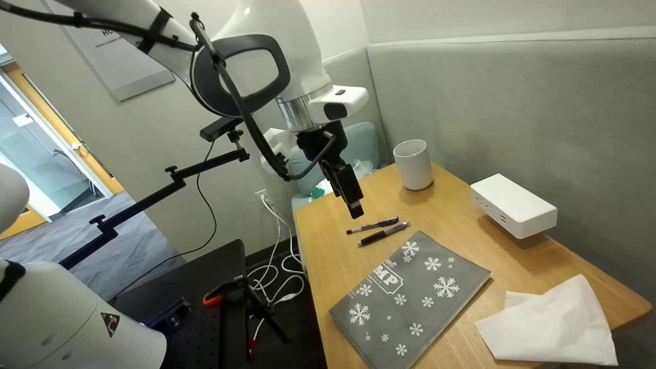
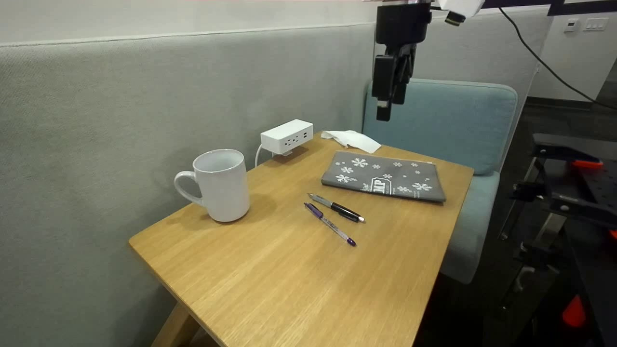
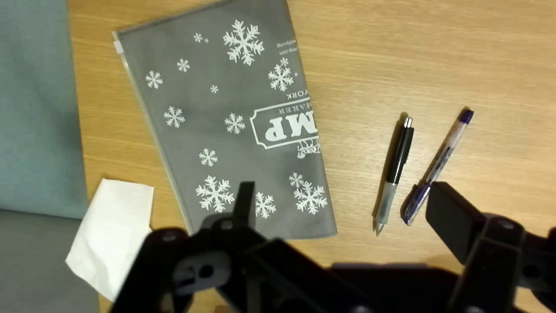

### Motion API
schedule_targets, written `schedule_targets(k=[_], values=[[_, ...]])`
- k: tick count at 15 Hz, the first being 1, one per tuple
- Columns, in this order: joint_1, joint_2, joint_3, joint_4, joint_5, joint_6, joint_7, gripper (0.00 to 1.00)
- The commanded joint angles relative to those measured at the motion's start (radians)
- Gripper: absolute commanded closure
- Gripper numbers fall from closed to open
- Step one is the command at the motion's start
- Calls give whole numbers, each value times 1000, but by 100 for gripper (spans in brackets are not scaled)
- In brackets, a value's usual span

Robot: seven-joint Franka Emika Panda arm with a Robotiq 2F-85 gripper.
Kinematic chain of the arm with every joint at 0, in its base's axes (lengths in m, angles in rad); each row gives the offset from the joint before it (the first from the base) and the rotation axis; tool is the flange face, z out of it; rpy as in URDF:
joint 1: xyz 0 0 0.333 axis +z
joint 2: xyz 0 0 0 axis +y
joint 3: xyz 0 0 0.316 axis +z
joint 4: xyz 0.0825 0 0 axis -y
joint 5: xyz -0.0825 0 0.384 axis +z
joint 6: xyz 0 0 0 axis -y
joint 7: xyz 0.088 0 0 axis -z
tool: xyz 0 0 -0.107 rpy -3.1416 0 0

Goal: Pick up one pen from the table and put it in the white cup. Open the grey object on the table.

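Our gripper [image 3: 343, 200] hangs, jaws apart and empty, above black pen [image 3: 395, 169], purple pen [image 3: 439, 166] and grey pouch [image 3: 226, 134], white cup [image 2: 223, 188] well to its side; pen pick pending, we judge, needing alignment over one, then descent.

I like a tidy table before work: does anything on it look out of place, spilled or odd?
The paper stands out: it is creased, and part of it juts past the edge of the table, so it might slip off. I see no spill or damage; the cup stands upright.
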Motion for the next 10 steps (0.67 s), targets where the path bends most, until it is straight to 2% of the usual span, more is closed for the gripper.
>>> schedule_targets(k=[1,3,5,10], values=[[42,167,-26,96,-90,138,139,0],[85,263,-64,149,-125,225,196,0],[125,359,-97,202,-92,294,198,0],[89,527,-28,306,80,321,86,0]])
